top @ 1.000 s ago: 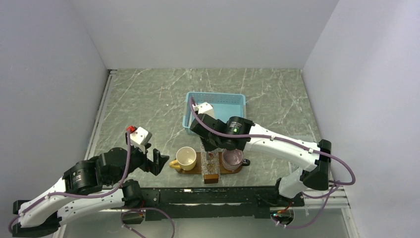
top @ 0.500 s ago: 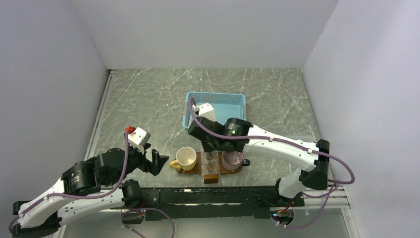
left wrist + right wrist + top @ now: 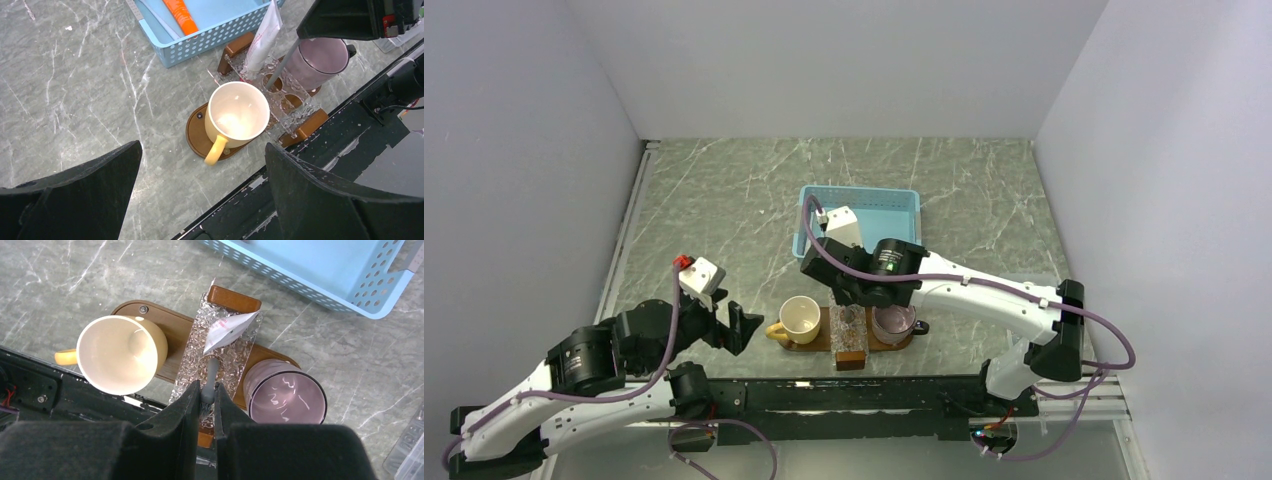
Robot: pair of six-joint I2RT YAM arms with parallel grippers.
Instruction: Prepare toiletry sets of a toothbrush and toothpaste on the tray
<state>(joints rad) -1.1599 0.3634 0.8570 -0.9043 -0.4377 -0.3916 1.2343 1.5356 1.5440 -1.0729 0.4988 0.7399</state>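
Both arms barely shifted: right gripper [image 3: 206,392] still pinches the toothbrush [image 3: 212,372]; left gripper [image 3: 202,147] gapes empty.

The counter [image 3: 350,370] is finished as smooth, faintly glossy stone with white veining. The tray [image 3: 172,330] is made of dark-brown wood, smooth and satin. The basket [image 3: 320,292] is moulded in light-blue perforated plastic. A clear, pebbled plastic rack [image 3: 197,357] is seen, with a glossy glazed yellow mug [image 3: 120,352] and a translucent purple cup [image 3: 285,395]. The toothbrush [image 3: 212,372] is of smooth grey plastic; the right pincer [image 3: 206,390] is matt black.
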